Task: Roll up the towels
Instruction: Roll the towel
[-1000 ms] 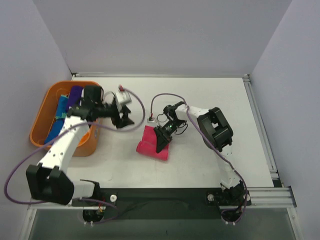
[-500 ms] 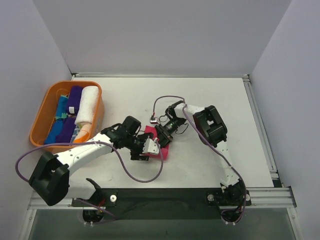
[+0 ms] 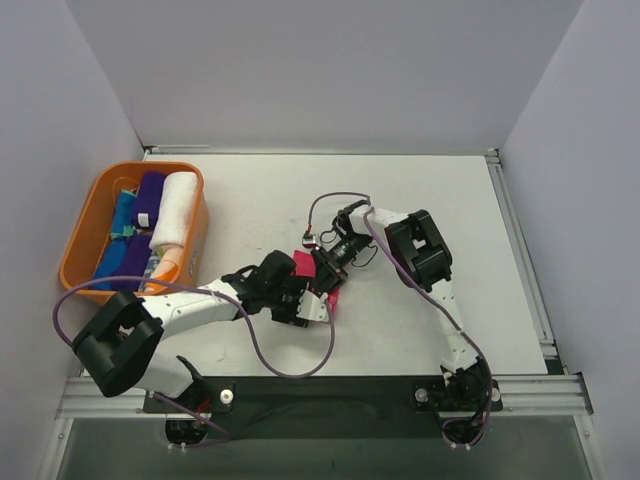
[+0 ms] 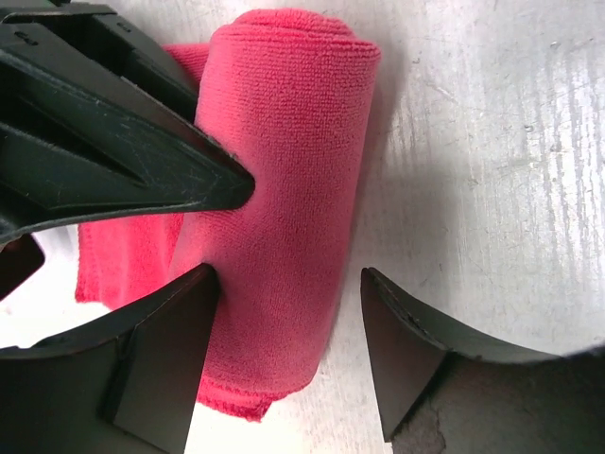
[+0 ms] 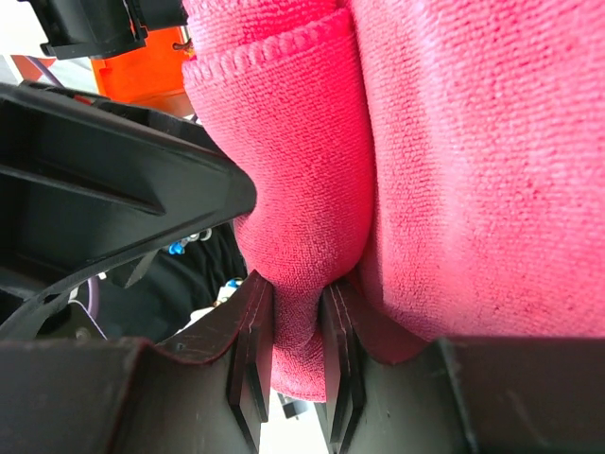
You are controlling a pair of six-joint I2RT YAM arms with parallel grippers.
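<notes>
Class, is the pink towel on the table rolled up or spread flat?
Mostly rolled: the pink towel forms a cylinder, with a flat flap lying beside it.

Towel mostly hidden from above
Left gripper (image 3: 312, 298) and right gripper (image 3: 322, 272) cover most of the hot pink towel (image 3: 303, 264); the right wrist view seemingly crops its top.

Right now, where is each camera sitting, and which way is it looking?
Top external: fixed above and behind the arms, looking down on the table, the orange basket and the pink towel; both whole arms show.
Left wrist: on the left arm, looking down at the rolled towel; the left gripper shows, open astride the roll.
Right wrist: on the right arm, close against the towel; the right gripper shows, pinching a fold.
Shared: all three views show the pink towel.
</notes>
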